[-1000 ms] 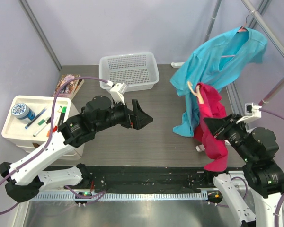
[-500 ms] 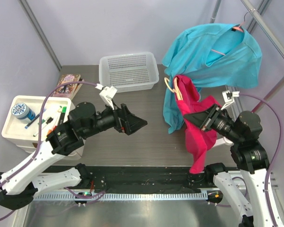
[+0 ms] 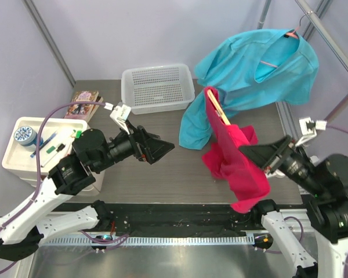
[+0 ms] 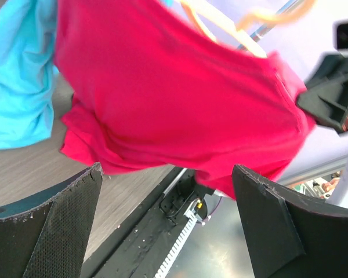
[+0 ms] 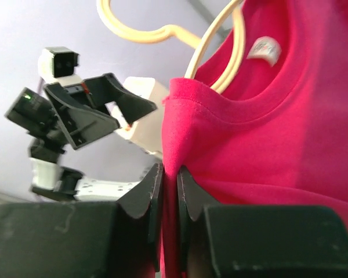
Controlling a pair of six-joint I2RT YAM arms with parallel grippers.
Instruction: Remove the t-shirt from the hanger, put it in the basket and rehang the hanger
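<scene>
Right gripper: I see its jaws pinched together on a fold of the red t-shirt below the collar, low in the centre of the right wrist view.
Left gripper: jaws spread wide with nothing between them, left of centre in the top view, aimed at the shirt but apart from it.
T-shirt: right of centre in the top view, draped from the hanger down past the right gripper.
Hanger: cream, tilted, its hook poking out of the collar.
Blue shirt: upper right, hung on the rail, just behind the red one.
Basket: white, top centre.
</scene>
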